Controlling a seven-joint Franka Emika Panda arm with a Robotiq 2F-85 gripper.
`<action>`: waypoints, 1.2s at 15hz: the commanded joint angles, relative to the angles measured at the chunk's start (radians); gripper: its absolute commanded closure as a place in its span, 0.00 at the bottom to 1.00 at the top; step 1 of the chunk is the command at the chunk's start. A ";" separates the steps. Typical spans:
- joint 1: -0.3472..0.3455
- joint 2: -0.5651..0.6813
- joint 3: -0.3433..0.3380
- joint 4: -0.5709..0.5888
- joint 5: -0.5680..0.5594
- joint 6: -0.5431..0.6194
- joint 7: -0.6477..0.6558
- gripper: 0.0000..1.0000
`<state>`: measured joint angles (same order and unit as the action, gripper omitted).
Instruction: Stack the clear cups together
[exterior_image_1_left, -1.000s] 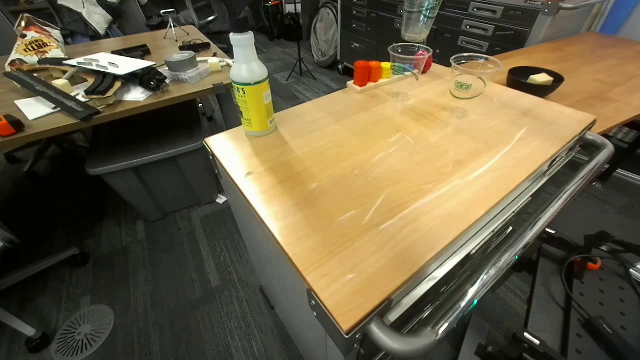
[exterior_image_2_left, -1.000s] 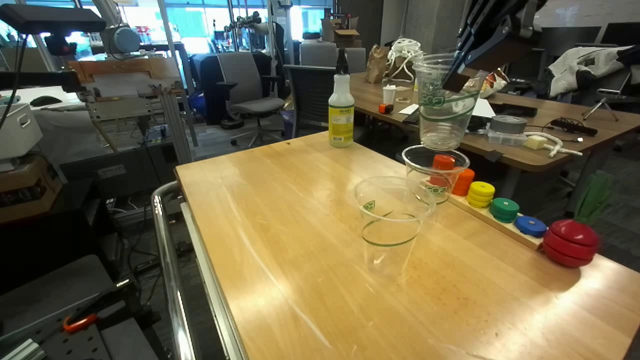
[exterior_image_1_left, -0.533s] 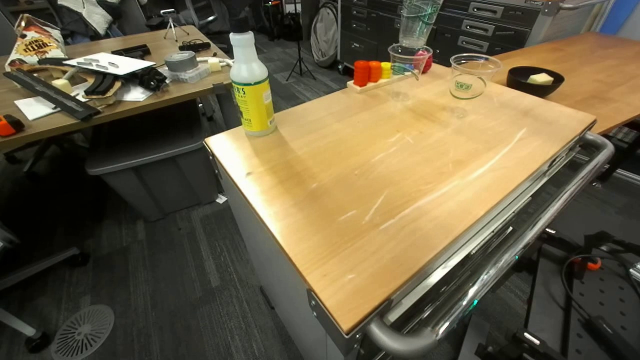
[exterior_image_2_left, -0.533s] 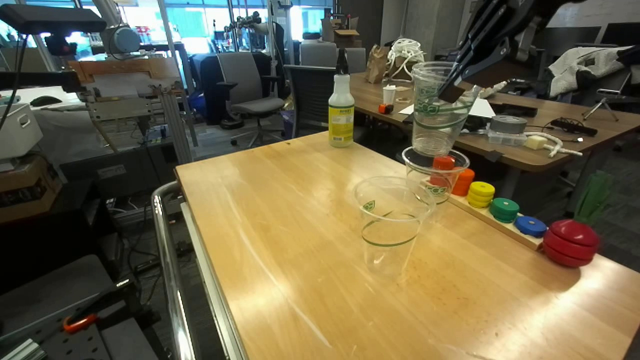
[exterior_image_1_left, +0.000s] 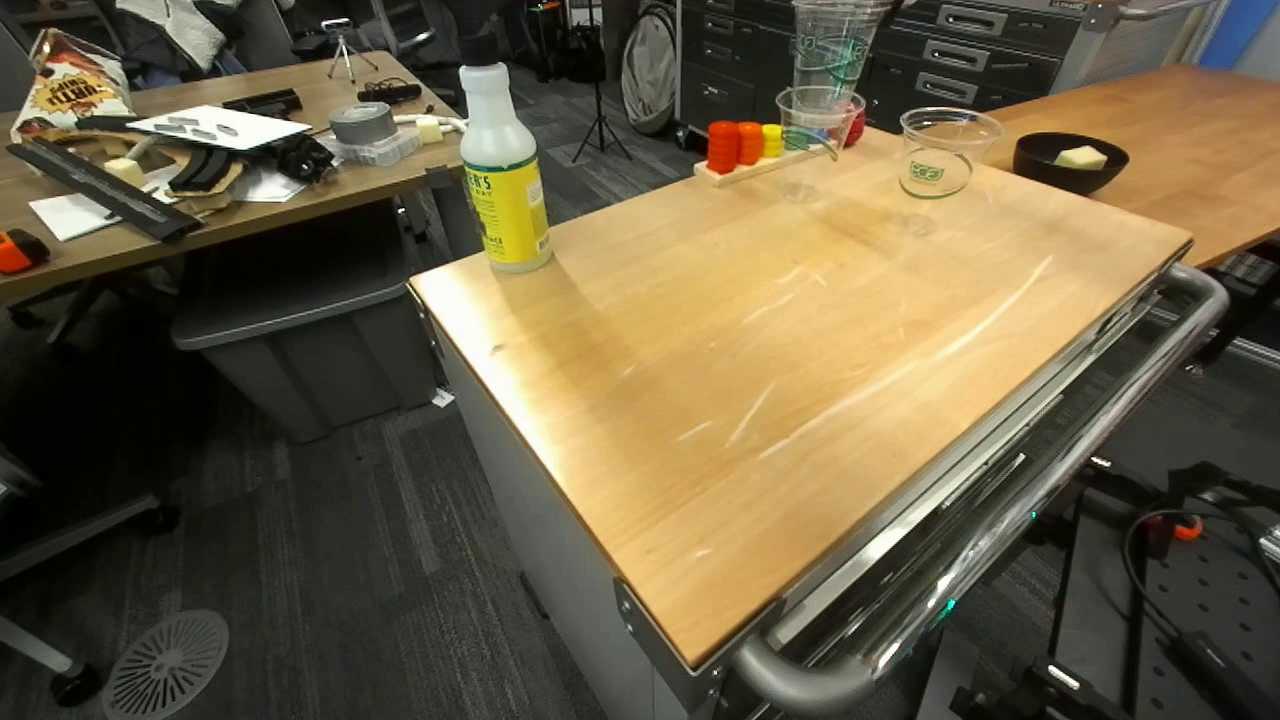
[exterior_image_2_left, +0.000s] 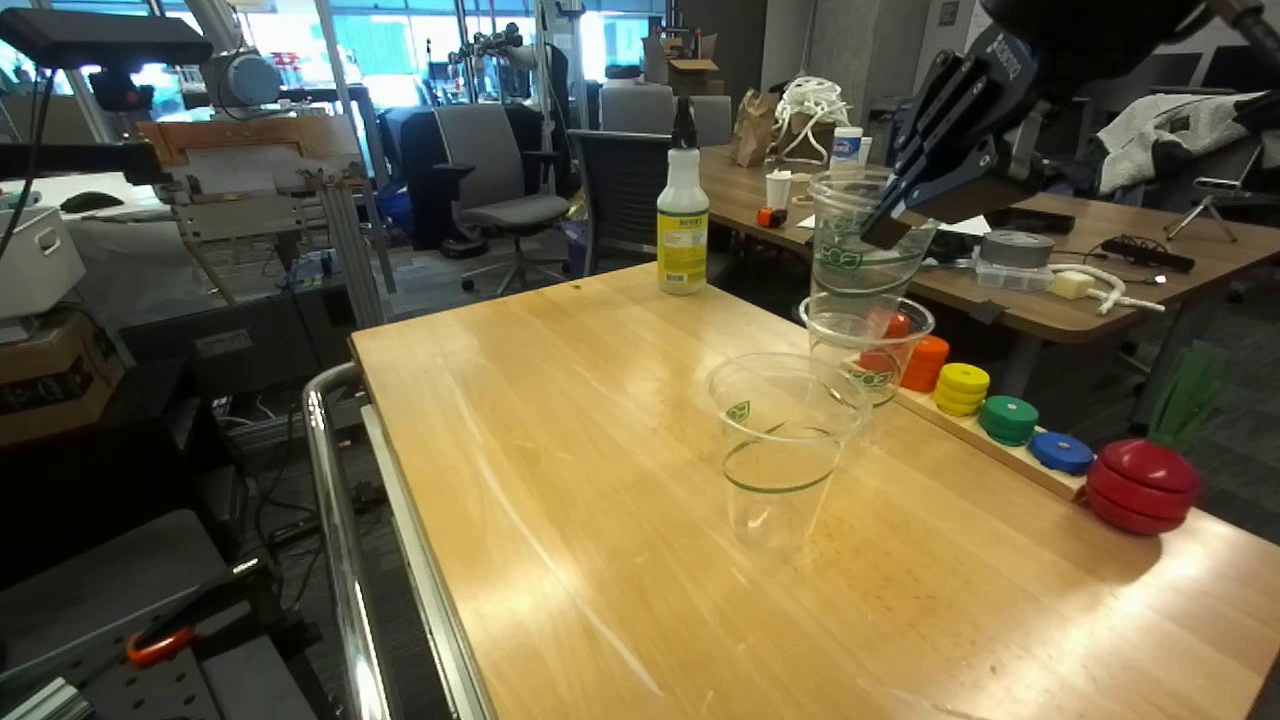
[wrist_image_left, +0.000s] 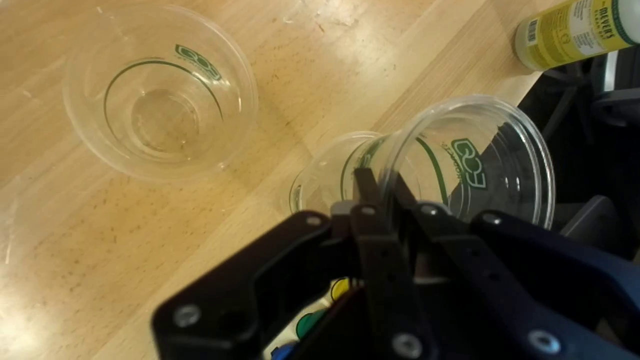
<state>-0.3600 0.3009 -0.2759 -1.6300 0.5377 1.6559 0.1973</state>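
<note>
Clear wide-rimmed plastic cup stack, its base at the mouth of an upright clear plastic cup on the pale wooden bench.
Black fingers pinch the stack's wall. In the wrist view, another clear plastic cup stands at 10 o'clock from them, the yellow-labelled spray bottle at 2 o'clock. In an exterior view, a wooden strip of coloured discs lies at 4 o'clock from the cup below the stack.

In an exterior view, the camera looks down the wooden worktop toward a black drawer cabinet; in an exterior view from the opposite end, nearer the clear cups, it faces a gray office chair. The wrist view, closest, peers steeply down past the gripper. All show the spray bottle.
</note>
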 joint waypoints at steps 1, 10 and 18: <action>0.001 0.015 0.002 0.033 -0.046 -0.026 0.023 0.98; 0.011 0.008 0.004 0.023 -0.115 -0.015 0.019 0.21; 0.025 0.038 0.008 0.045 -0.170 -0.013 0.020 0.00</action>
<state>-0.3410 0.3135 -0.2734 -1.6297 0.3972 1.6562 0.2002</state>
